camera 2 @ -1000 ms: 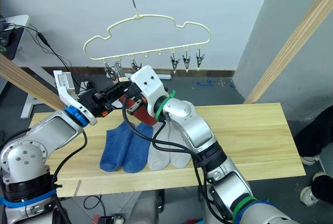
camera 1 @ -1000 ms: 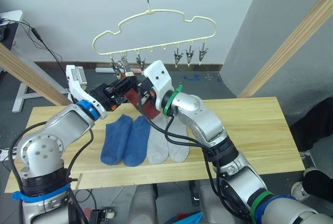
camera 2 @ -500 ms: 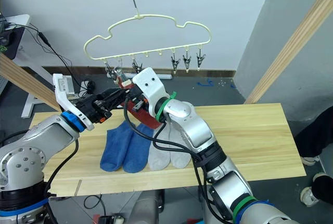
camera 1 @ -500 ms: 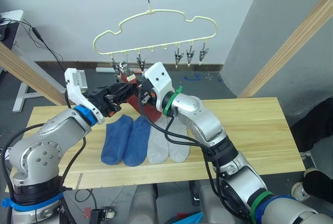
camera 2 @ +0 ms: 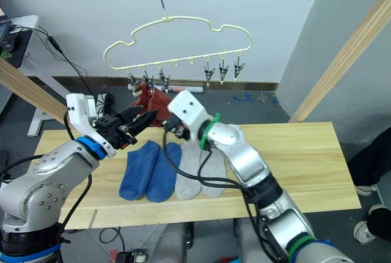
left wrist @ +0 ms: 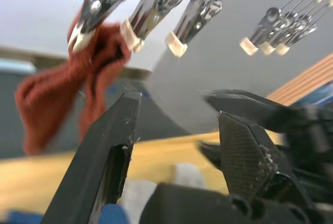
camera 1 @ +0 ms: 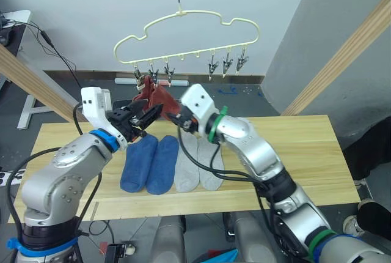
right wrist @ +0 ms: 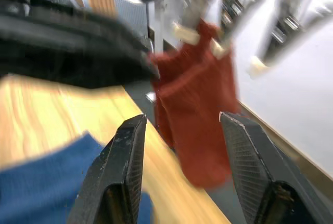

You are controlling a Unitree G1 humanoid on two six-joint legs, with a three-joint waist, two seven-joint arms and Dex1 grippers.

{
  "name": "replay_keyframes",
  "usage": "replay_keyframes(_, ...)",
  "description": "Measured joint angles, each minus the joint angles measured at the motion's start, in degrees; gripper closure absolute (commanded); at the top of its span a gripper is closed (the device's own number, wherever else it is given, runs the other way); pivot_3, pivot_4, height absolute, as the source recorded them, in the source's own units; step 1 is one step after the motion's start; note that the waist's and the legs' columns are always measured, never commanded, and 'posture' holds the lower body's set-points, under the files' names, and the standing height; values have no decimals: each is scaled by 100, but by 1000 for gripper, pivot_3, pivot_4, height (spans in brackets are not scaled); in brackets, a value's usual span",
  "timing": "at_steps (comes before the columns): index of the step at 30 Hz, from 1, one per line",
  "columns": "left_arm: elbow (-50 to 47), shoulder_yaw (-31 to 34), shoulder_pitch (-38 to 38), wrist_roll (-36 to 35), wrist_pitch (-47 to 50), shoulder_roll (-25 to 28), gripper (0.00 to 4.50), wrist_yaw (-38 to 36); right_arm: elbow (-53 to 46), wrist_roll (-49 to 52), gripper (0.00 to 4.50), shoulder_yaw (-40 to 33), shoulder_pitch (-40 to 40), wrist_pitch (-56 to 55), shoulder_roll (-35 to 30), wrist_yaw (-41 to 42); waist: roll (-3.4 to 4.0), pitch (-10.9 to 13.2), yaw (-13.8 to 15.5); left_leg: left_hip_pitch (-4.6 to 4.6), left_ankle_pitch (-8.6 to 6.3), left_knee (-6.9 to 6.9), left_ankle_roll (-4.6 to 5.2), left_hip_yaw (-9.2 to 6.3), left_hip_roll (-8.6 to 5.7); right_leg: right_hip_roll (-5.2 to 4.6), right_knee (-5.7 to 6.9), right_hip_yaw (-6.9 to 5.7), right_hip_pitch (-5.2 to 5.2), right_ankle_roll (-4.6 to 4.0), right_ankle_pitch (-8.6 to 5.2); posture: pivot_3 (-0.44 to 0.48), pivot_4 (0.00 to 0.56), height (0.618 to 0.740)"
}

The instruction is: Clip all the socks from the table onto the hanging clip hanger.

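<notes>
Both my grippers, left and right, are open, empty. Next blue sock: soft, limp; pinch its cuff.

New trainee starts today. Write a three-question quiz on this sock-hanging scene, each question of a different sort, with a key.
1. True or false: the rust red sock hangs from the clips at the left end of the clip hanger.
2. How many socks lie flat on the table?
A. two
B. four
C. six
3. Fill in: the left gripper and the right gripper both have their jaws ____.

Key:
1. True; it hangs clipped, and neither gripper grips it.
2. B; two blue socks and two light grey socks lie side by side.
3. Open; both wrist views show a clear gap between the fingers.
</notes>
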Motion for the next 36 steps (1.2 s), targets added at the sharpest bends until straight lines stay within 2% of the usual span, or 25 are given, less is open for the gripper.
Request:
replay_keyframes(4, 0, -679, 110, 1301, -1056, -461, 1784, 114, -780, 12, 2183, -62, 461, 202, -979, 465, 11, 16, 15, -3, -1, -4, 1, 3, -2, -1, -13, 2, 1, 1, 0, -110, 366, 733)
replay_keyframes(7, 142, -1029, 31, 2075, -1677, -832, 1784, 258, -1048, 160, 2183, -348, 688, 447, -1413, 692, 20, 28, -6, -3, -1, -4, 1, 5, -1, 1, -13, 4, 1, 1, -1, -125, 369, 733)
replay_keyframes(11, 539, -1407, -269, 2967, -2333, -1329, 1784, 586, -1468, 526, 2183, -793, 754, 854, -1634, 863, 18, 43, -73, -3, -1, -2, 2, 6, 0, 5, -10, 8, 1, 2, -1, -151, 376, 733)
replay_keyframes(15, 1005, -1449, -454, 3580, -2796, -1698, 1784, 893, -1681, 726, 2183, -1030, 724, 1150, -1692, 867, 19, 65, -108, -3, -2, -1, 3, 7, -2, 5, -11, 9, 1, 2, -1, -163, 377, 733)
replay_keyframes(23, 1574, -1404, -753, 4072, -3148, -2217, 1784, 1265, -1766, 907, 2183, -1136, 572, 1377, -1809, 825, 7, 115, -115, -9, -2, 5, 4, 5, -3, 4, -11, 5, 1, 3, -1, -173, 375, 733)
replay_keyframes(36, 1908, -1257, -1234, 4403, -3413, -2419, 1784, 1425, -1766, 1526, 2183, -1505, 355, 691, -1538, 941, 4, 117, -197, -10, -2, 7, 4, 4, -3, 5, -8, 2, 1, 3, 0, -186, 372, 733)
